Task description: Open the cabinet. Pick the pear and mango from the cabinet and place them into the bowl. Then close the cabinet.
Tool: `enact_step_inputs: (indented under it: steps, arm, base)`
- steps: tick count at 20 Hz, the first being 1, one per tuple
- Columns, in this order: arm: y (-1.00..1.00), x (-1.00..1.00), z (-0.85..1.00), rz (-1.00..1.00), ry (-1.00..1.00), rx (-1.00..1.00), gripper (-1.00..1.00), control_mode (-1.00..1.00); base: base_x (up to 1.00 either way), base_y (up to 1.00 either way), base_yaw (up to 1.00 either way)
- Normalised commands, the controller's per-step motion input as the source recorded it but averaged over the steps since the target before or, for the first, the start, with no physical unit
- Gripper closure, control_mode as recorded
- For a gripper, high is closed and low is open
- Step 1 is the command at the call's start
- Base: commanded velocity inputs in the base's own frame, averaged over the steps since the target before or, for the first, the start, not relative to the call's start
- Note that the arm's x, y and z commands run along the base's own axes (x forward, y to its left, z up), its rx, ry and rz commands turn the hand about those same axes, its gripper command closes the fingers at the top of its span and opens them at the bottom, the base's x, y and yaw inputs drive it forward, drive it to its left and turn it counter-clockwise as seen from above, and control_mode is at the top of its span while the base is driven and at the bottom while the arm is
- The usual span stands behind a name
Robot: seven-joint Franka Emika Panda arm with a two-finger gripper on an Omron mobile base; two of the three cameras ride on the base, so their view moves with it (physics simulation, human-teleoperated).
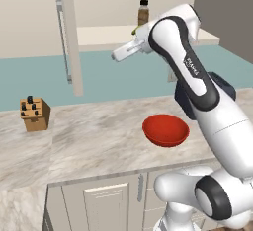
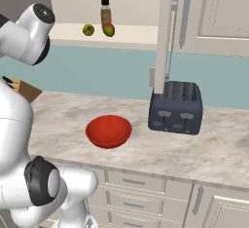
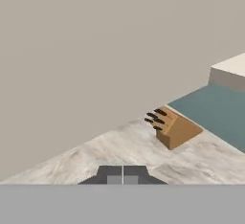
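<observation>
The cabinet stands open: its left door (image 1: 69,37) is edge-on and its pale shelf (image 2: 131,33) is bare to view. On that shelf the yellow-green pear (image 2: 88,29) sits left of the orange-green mango (image 2: 109,29), both in front of a brown bottle (image 2: 105,11). The red bowl (image 1: 165,129) (image 2: 108,130) rests empty on the marble counter below. My gripper (image 1: 116,56) is raised at shelf height, left of the fruit and pointing toward the left door. Its fingertips (image 3: 115,176) are pressed together with nothing between them, and the door's cream face (image 3: 95,50) lies ahead of them.
A wooden knife block (image 1: 33,114) (image 3: 173,128) stands at the counter's left. A dark toaster (image 2: 176,107) sits right of the bowl, under the other open door (image 2: 165,32). A closed cabinet door (image 2: 214,12) is further right. Base drawers run under the counter edge.
</observation>
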Motion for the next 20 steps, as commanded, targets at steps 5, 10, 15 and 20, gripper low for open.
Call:
enact_step_inputs:
  steps: [5, 10, 15, 20]
  arm:
    - [-0.28, 0.44, -0.1, -0.3, -0.01, -0.16, 1.0, -1.0]
    - [-0.29, 0.2, 0.0, -0.43, -0.04, -0.19, 1.0, -1.0]
    - [-0.46, 0.0, 0.0, -0.42, -0.01, -0.12, 1.0, -1.0]
    - [-0.69, 0.0, 0.0, -0.29, 0.0, -0.03, 1.0, -1.0]
  base:
    - [0.0, 0.0, 0.0]
    - [0.0, 0.0, 0.0]
    - [0.0, 0.0, 0.0]
    - [0.0, 0.0, 0.0]
